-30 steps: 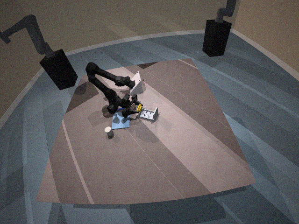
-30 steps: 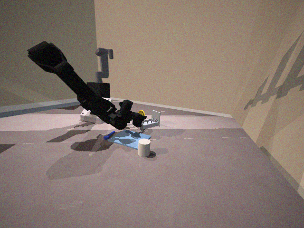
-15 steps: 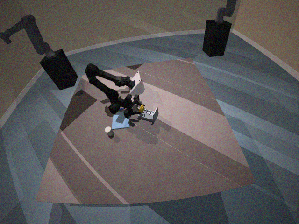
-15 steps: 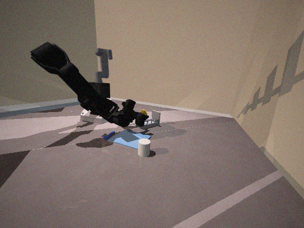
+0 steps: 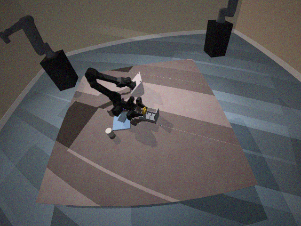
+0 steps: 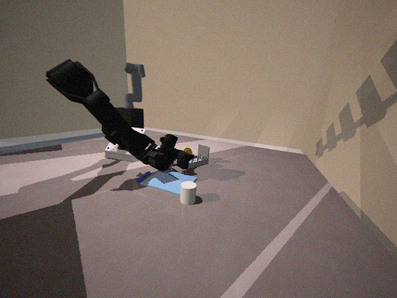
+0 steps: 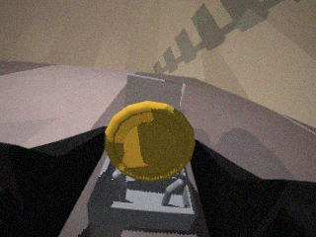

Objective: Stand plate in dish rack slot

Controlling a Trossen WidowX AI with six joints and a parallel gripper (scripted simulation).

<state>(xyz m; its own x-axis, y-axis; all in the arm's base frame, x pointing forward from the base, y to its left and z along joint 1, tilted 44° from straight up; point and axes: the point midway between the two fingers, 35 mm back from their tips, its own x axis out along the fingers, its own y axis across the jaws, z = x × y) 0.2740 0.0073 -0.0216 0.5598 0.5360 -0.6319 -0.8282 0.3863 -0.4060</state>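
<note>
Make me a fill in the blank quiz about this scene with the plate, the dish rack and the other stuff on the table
1. The plate gripped by the claw is ____ in colour.
2. The plate hangs above the grey dish ____.
3. The white cylinder stands next to a light ____ mat.
4. The cylinder stands ____, not on its side.

Missing words: yellow; rack; blue; upright
</note>
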